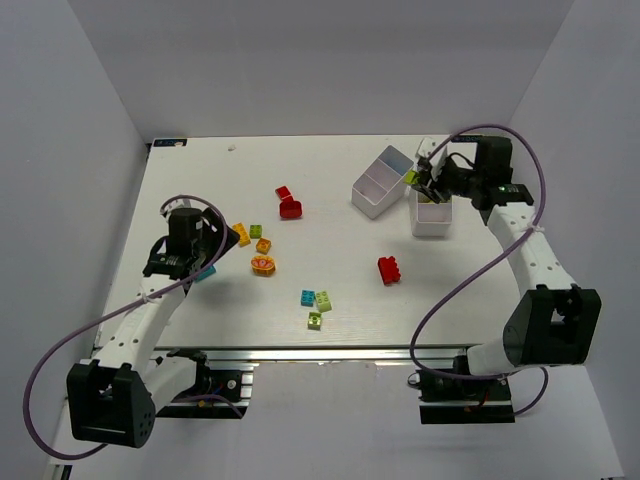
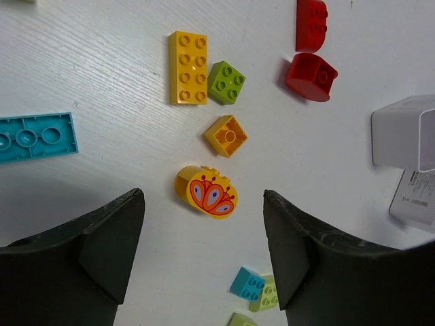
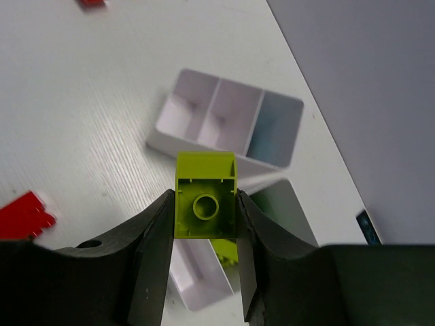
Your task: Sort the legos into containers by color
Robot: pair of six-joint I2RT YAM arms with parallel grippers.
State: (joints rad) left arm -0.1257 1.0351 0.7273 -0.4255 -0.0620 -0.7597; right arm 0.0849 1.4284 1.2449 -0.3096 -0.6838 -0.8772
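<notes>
Right gripper (image 3: 204, 207) pinching 1 lime brick (image 3: 206, 183) — over white tray (image 3: 197, 285).

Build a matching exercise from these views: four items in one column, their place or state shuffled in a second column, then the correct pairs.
Items
1. lime square plastic brick
2. long yellow studded plastic brick
3. orange square plastic brick
4. white three-compartment plastic tray

Place or state
A. on the table, hollow underside up
B. standing on the table, all three compartments bare
C. clamped between the right fingers
D. lying flat, studs up, next to a small green square brick

Pairs: 1-C, 2-D, 3-A, 4-B
</notes>
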